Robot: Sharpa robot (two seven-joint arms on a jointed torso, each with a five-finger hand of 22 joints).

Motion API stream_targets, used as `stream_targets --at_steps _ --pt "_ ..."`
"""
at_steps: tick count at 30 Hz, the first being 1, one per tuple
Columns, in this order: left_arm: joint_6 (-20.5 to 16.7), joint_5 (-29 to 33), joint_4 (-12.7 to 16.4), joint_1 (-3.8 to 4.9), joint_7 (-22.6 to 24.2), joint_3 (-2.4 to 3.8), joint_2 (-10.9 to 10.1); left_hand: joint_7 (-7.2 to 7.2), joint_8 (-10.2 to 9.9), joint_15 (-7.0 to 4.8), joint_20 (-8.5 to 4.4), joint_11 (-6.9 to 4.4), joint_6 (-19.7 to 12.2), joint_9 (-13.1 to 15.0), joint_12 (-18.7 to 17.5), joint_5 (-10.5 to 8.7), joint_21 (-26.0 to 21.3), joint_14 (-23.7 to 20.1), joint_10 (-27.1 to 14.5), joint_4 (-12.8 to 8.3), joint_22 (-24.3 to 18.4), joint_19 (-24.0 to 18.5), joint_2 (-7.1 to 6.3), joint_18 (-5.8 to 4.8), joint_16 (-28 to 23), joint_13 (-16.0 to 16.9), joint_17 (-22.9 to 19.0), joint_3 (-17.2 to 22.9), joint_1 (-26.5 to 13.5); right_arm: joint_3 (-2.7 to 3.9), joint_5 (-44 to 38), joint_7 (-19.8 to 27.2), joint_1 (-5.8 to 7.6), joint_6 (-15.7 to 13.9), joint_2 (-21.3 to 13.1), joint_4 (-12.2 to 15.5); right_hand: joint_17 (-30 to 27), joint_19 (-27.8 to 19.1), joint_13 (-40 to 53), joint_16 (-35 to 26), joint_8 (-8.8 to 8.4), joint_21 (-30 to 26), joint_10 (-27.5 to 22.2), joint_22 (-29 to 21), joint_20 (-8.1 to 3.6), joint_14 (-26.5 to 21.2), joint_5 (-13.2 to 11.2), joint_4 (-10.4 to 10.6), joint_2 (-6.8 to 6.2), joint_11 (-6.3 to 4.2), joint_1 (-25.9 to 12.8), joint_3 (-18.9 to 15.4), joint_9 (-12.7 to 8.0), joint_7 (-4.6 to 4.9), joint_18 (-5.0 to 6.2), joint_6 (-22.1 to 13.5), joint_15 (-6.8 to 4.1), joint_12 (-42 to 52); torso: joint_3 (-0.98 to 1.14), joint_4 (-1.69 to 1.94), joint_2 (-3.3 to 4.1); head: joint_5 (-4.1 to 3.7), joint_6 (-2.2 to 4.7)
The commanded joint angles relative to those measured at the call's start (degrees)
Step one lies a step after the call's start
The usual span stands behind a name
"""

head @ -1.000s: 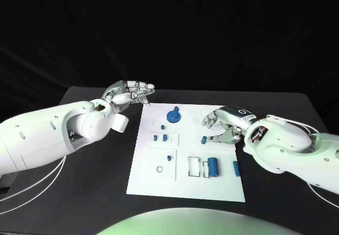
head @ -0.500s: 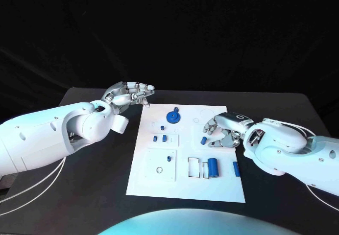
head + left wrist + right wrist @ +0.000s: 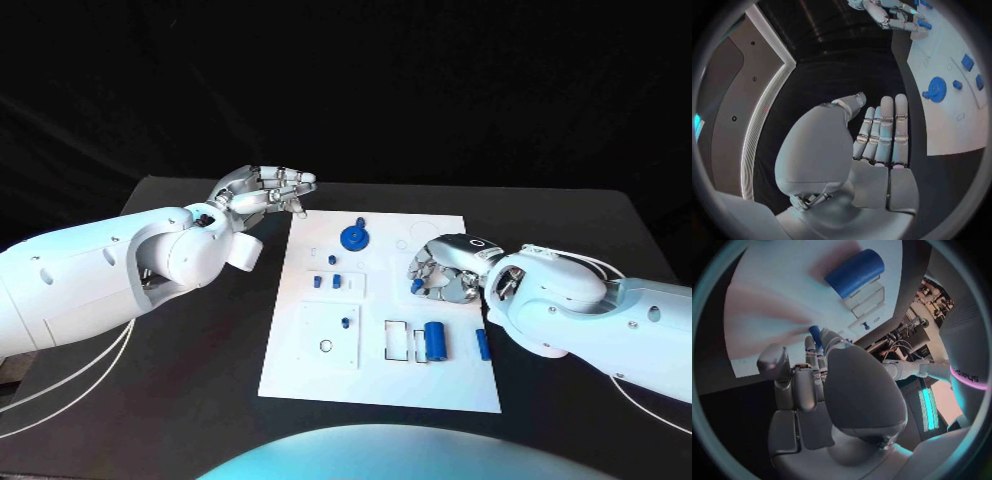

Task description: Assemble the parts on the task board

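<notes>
A small blue peg shows against the task board, right at the fingertips of the right robot hand. In the right wrist view the same peg shows at the ends of the curled fingers. The hand is not grasping the peg, though whether the peg is clear of the board cannot be told.

The peg looks like rigid moulded plastic: light, stiff and smooth, so it is likely to slip or tip if squeezed off-centre. It is best taken across its short sides, near the top, with light pressure.

Just beside the right robot hand, toward the robot, lie a larger blue cylinder and a slim blue bar, next to an open rectangular slot. Farther from the robot, just beyond the hand, stands a round blue gear. Small blue pieces occupy a framed panel across the board from the hand.

The left robot hand hovers over the black desk off the far corner of the board, well apart from the peg. Its fingers are drawn together side by side and slightly curled, and it holds nothing.
</notes>
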Motion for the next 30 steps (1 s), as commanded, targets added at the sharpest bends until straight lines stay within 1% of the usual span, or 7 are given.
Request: stream_targets --at_steps 1,10,14,16,21,26,30 --pt "1.06 0.31 0.12 0.06 0.2 0.03 0.08 1.21 0.26 -0.09 0.01 0.04 -0.17 -0.05 -0.01 -0.08 -0.2 0.05 -0.48 -0.44 -0.05 0.31 -0.49 0.76 -0.29 -0.01 -0.05 -0.03 -0.25 -0.01 -0.22 0.1 -0.12 0.17 0.4 -0.2 0.15 0.54 -0.03 0.44 -0.06 0.45 0.86 0.28 -0.07 2.01 0.16 -0.02 -0.43 -0.02 -0.62 1.81 -0.08 0.0 -0.39 0.77 -0.4 -0.48 0.01 -0.03 -0.04 0.02 0.01" --pt "1.16 0.31 0.14 0.06 0.11 0.03 0.06 1.21 0.26 -0.09 0.01 0.04 -0.17 -0.05 -0.01 -0.08 -0.2 0.05 -0.48 -0.44 -0.05 0.31 -0.49 0.76 -0.29 -0.01 -0.05 -0.03 -0.25 -0.03 -0.5 -0.64 -0.24 0.43 1.23 -0.83 0.26 0.68 0.07 0.67 0.47 0.64 2.04 0.79 -0.09 2.04 0.02 -0.11 -0.96 -0.01 -3.12 5.75 0.09 0.07 -0.44 2.58 -0.4 -1.46 0.01 -0.04 -0.03 0.0 -0.08" --pt "1.16 0.32 0.15 0.06 0.05 0.03 0.03 1.21 0.26 -0.09 0.01 0.04 -0.17 -0.05 -0.01 -0.08 -0.2 0.05 -0.48 -0.44 -0.05 0.31 -0.49 0.76 -0.29 -0.01 -0.05 -0.03 -0.25 -0.05 -1.12 -1.13 -0.31 0.11 1.37 -0.92 0.41 0.79 0.38 0.81 1.65 0.82 3.75 1.13 -0.29 2.07 0.01 -0.72 -0.92 -0.47 -2.88 8.12 0.65 -0.34 -0.45 4.82 -0.75 -1.24 0.02 -0.06 -0.01 0.04 -0.18" --pt "1.17 0.32 0.16 0.06 0.01 0.03 0.02 1.21 0.26 -0.09 0.01 0.04 -0.17 -0.05 -0.01 -0.08 -0.2 0.05 -0.48 -0.44 -0.05 0.31 -0.49 0.76 -0.29 -0.01 -0.05 -0.03 -0.25 -0.05 -1.49 -1.31 -0.34 -0.36 1.39 -0.89 0.5 0.93 0.59 0.89 2.68 1.08 4.92 1.46 -0.6 2.09 0.06 -1.44 -0.49 -0.92 -2.16 10.49 1.26 -0.88 -0.49 6.36 -1.15 -1.09 0.03 -0.06 -0.02 0.03 -0.19" --pt "1.17 0.32 0.15 0.06 -0.03 0.03 0.01 1.21 0.26 -0.09 0.01 0.04 -0.17 -0.05 -0.01 -0.08 -0.2 0.05 -0.48 -0.44 -0.05 0.31 -0.49 0.76 -0.29 -0.01 -0.05 -0.03 -0.25 -0.05 -2.22 -1.45 -0.37 -1.84 1.28 -0.64 0.68 1.14 1.25 1.0 4.69 1.55 7.21 2.09 -1.25 2.14 0.02 -3.25 -0.07 -1.77 -2.23 13.86 3.03 -1.71 -0.58 7.65 -1.85 -0.63 0.03 -0.04 -0.05 0.02 -0.16" --pt "1.16 0.32 0.12 0.06 -0.06 0.03 0.02 1.21 0.26 -0.09 0.01 0.04 -0.17 -0.05 -0.01 -0.08 -0.2 0.05 -0.48 -0.44 -0.05 0.31 -0.49 0.76 -0.29 -0.01 -0.05 -0.03 -0.25 -0.04 -2.56 -1.42 -0.37 -3.41 0.85 0.02 0.92 1.23 1.88 1.14 6.55 1.83 8.1 2.71 -1.56 2.22 -0.01 -5.23 -0.34 -1.93 -3.96 17.74 5.5 -1.83 -0.69 6.66 -2.08 -0.94 0.04 -0.06 -0.06 0.07 -0.17" --pt "1.16 0.32 0.06 0.06 -0.06 0.03 0.05 1.21 0.26 -0.09 0.01 0.04 -0.17 -0.05 -0.01 -0.08 -0.2 0.05 -0.48 -0.44 -0.05 0.31 -0.49 0.76 -0.29 -0.01 -0.05 -0.03 -0.25 0.01 -2.33 -1.3 -0.13 -4.54 0.41 0.63 0.96 1.29 2.21 1.18 7.48 1.99 8.37 3.04 -1.62 2.24 -0.1 -6.35 -0.8 -2.03 -5.12 19.25 6.79 -1.79 -0.71 6.11 -2.09 -1.15 0.03 -0.07 -0.09 0.05 -0.14"
